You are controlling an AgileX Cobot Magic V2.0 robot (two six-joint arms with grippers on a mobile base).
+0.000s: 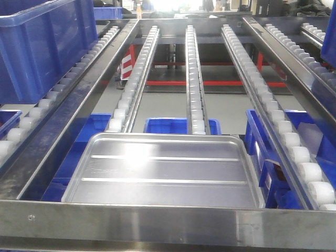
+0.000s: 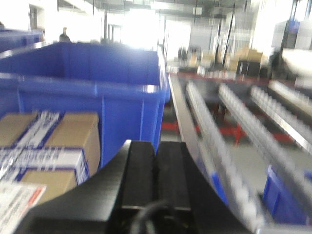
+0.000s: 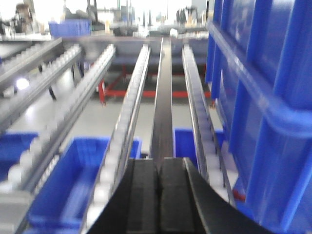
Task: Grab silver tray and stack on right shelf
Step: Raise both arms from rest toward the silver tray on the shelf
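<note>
The silver tray (image 1: 163, 173), shiny with two long ridges, lies flat at the near end of the middle roller rack, just behind its steel front bar (image 1: 168, 227). No gripper shows in the front view. The right shelf shows only as roller rails (image 1: 310, 37) at the far right there; in the right wrist view its rails (image 3: 195, 97) run beside big blue crates (image 3: 263, 97). My left gripper (image 2: 156, 148) is shut and empty, next to a blue crate (image 2: 97, 83). My right gripper (image 3: 159, 163) is shut and empty above the rails.
A large blue crate (image 1: 42, 42) stands on the left rack. Cardboard boxes (image 2: 48, 141) lie beside the left gripper. Small blue bins (image 1: 181, 125) sit below the rails. Three white roller rails (image 1: 194, 73) run away behind the tray. Both wrist views are blurred.
</note>
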